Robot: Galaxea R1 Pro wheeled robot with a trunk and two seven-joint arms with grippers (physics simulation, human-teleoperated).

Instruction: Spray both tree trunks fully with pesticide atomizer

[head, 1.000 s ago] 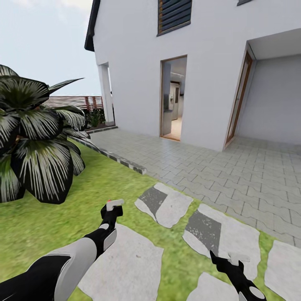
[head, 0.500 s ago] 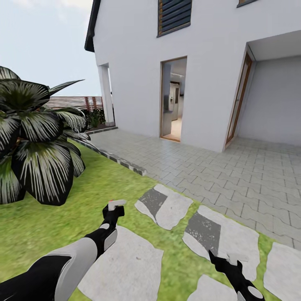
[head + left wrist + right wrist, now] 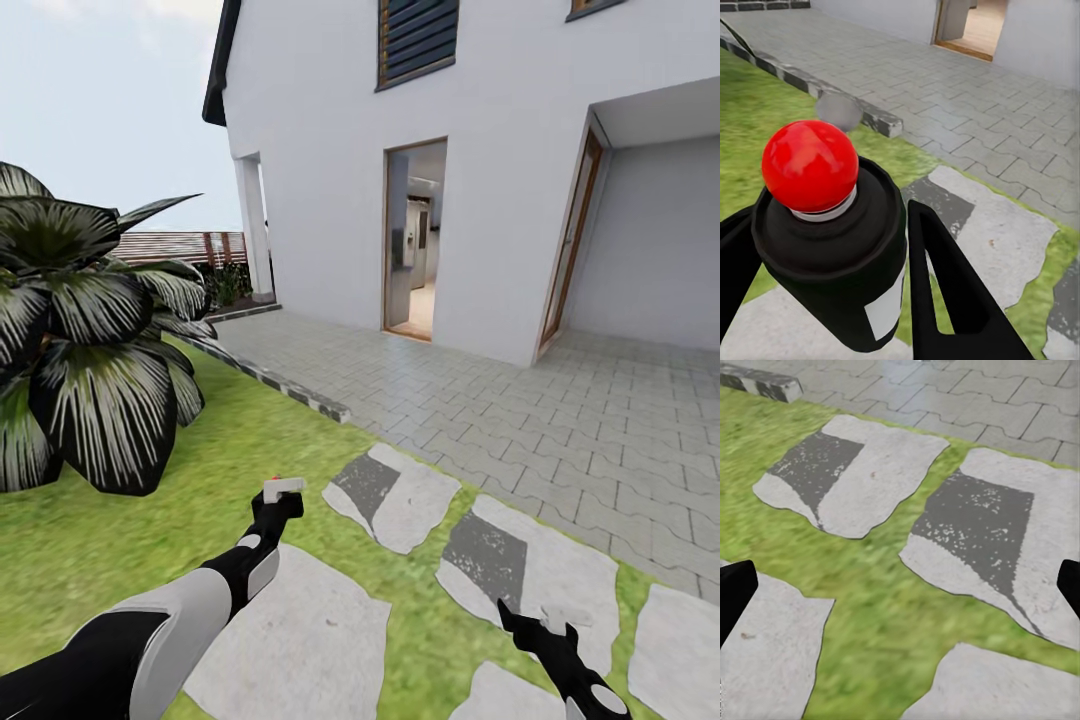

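My left gripper (image 3: pixel 277 497) is shut on the pesticide atomizer (image 3: pixel 284 487), held above the lawn (image 3: pixel 150 520) of the garden. In the left wrist view the atomizer (image 3: pixel 832 247) is a black can with a red ball on top, and a dark finger (image 3: pixel 945 292) presses against each of its sides. My right gripper (image 3: pixel 537 620) hangs open and empty over a stepping stone; its fingertips (image 3: pixel 733 594) stand far apart at the edges of the right wrist view. The trees and their trunks are out of view.
A big dark palm-like plant (image 3: pixel 85 340) stands at the left on the grass. Flat stepping stones (image 3: pixel 395 495) cross the lawn toward a paved patio (image 3: pixel 520 410). Beyond it is a white house with an open doorway (image 3: pixel 415 240). A slatted fence (image 3: pixel 170 245) runs at the far left.
The whole view has shifted slightly, so the camera has moved. Both arms keep nearly the same pose, and the atomizer stays in the left gripper.
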